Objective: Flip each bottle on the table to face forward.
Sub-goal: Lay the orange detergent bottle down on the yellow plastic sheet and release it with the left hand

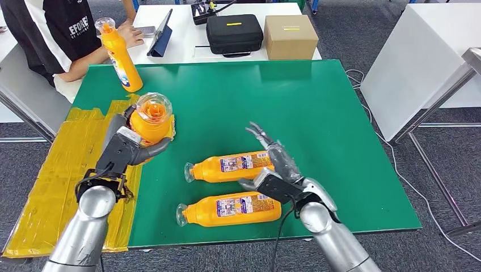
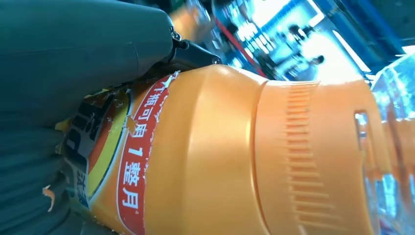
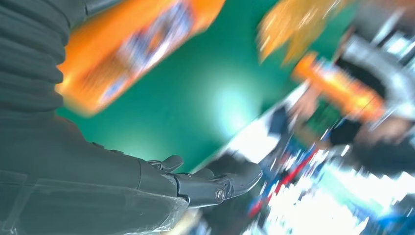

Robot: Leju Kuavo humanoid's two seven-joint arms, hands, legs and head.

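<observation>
Bottles, four of them and all orange with clear caps, sit on or above the green table (image 1: pixel 317 102). Two lie on their sides near the front edge with caps pointing to the robot's left: the farther lying bottle (image 1: pixel 230 168) shows its printed label upward, and the nearer lying bottle (image 1: pixel 230 209) lies just in front of it, roughly parallel, label also upward. A third, the held bottle (image 1: pixel 151 120), is gripped by the left hand (image 1: pixel 126 145) near the table's left side, beside a patch of yellow tape (image 1: pixel 68 170); its cap points up toward the head camera, and dark fingers wrap its body from below and behind. In the left wrist view the same held bottle (image 2: pixel 235 156) shows its ribbed orange collar and a torn red label strip, with the thick grey thumb (image 2: pixel 88 44) pressed against its shoulder. The right hand (image 1: pixel 276 164) holds nothing, fingers spread and extended; it lies over the base end of the farther lying bottle, well above the bottle and not touching it. The right wrist view is blurred, showing that hand's fingers (image 3: pixel 215 183) uncurled above green surface. A fourth, the standing bottle (image 1: pixel 120 54), is upright at the far left corner, just beside a seated person's hand (image 1: pixel 131 35). Behind the table, a white desk (image 1: pixel 187 28) carries a black case (image 1: pixel 233 34) and a cardboard box (image 1: pixel 290 36).
</observation>
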